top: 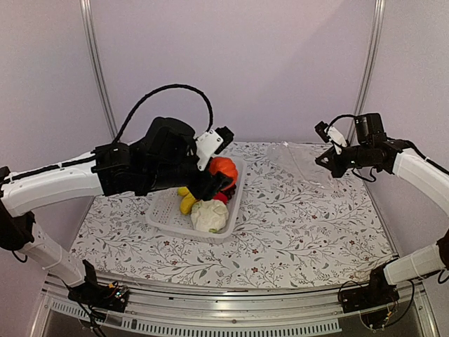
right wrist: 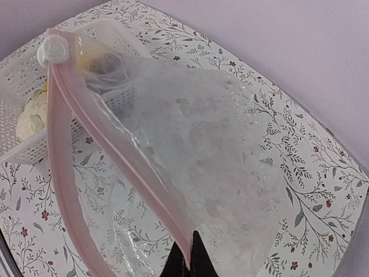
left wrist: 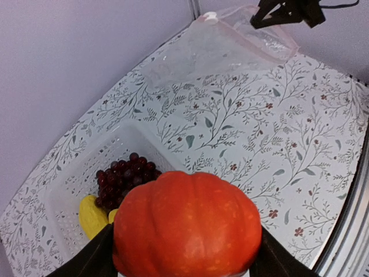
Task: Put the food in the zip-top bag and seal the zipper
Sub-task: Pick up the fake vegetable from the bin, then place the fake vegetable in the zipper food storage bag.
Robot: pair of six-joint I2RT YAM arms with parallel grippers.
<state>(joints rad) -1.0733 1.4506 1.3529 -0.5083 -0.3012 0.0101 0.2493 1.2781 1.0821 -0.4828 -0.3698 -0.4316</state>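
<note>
1. Two claws are busy: our left gripper point(left wrist: 185, 259) is clamped on the ribbed, glossy orange fruit point(left wrist: 187, 222), above the perforated white basket point(top: 163, 210) at 9 o'clock on the floral table point(top: 302, 225).
2. We see bumpy purple grapes point(left wrist: 124, 176), a smooth yellow piece point(left wrist: 92, 216) and knobbly cauliflower point(top: 210, 215) in the basket.
3. Our right gripper point(right wrist: 187, 259) is pinched together on the pinkish zipper point(right wrist: 63, 173) of the crinkly clear bag point(right wrist: 219, 161), at 2 o'clock.
</note>
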